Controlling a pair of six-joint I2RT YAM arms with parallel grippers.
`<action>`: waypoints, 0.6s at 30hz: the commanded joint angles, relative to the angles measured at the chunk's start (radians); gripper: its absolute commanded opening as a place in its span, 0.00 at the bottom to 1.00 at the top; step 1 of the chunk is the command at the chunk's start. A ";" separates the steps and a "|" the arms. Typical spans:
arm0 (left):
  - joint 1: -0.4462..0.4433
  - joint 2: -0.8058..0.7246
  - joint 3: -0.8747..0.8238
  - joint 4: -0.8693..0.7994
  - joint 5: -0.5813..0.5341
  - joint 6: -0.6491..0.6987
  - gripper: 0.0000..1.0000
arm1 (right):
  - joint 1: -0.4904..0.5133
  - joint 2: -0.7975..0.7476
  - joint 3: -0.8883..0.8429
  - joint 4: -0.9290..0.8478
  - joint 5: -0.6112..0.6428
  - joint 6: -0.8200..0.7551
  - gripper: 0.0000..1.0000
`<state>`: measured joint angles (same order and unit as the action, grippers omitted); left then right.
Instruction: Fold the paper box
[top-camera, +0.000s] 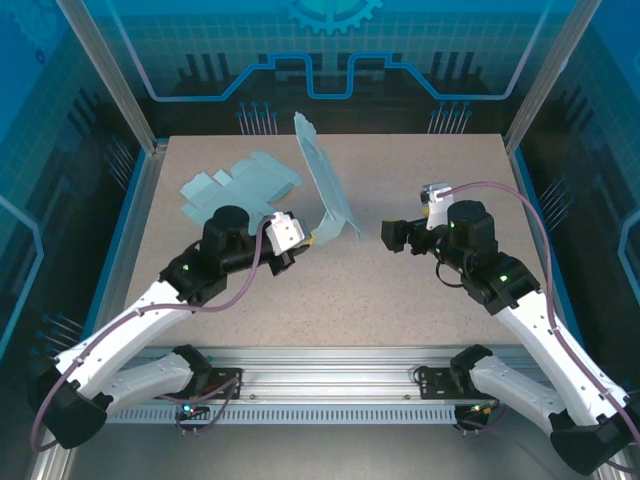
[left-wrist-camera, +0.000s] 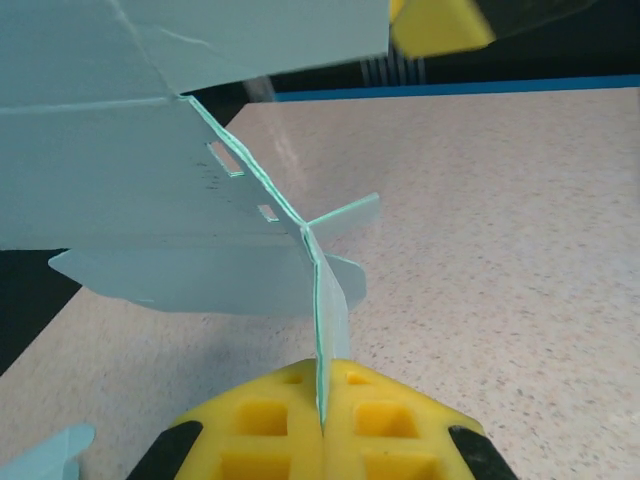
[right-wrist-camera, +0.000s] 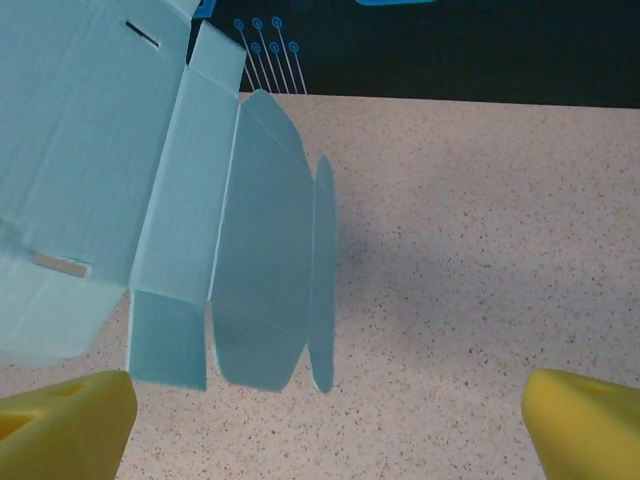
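**Upright panel stands between the two grippers, nearer the left**

Top external view: the paper box (top-camera: 245, 183), a light blue cut blank, is held up off the table (top-camera: 400, 300) by the left gripper. One long panel (top-camera: 325, 180) is raised on edge, and its long axis runs from the far middle toward the near centre. The left gripper (top-camera: 306, 240) is clamped on that panel's near lower corner. The right gripper (top-camera: 392, 237) sits just to the right of the panel, apart from it, with its jaws spread wide and facing it.

Left wrist view: the yellow pads (left-wrist-camera: 270, 420) of the left gripper (left-wrist-camera: 322, 425) are pressed together on a thin vertical flap. The rest of the blank fans away up and to the left.

Right wrist view: the right gripper (right-wrist-camera: 325, 435) holds nothing, one yellow fingertip at each lower corner. The box's rounded flaps (right-wrist-camera: 262, 260) lie ahead and left of centre, off the midline between the fingers. My judgement is that any pinch needs a shift leftward first.
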<state>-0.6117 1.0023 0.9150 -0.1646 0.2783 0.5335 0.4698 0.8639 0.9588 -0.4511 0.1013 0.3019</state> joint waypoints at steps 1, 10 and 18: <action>0.026 0.052 0.137 -0.159 0.141 0.145 0.00 | -0.013 -0.002 -0.011 0.006 0.010 -0.033 1.00; 0.044 0.178 0.319 -0.404 0.087 0.314 0.00 | -0.013 -0.075 -0.062 0.045 0.042 -0.056 1.00; 0.075 0.182 0.341 -0.299 -0.027 0.309 0.00 | -0.013 -0.177 -0.181 0.091 0.162 -0.074 1.00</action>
<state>-0.5480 1.1969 1.2243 -0.5026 0.2832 0.8181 0.4698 0.7067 0.8082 -0.3916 0.1860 0.2451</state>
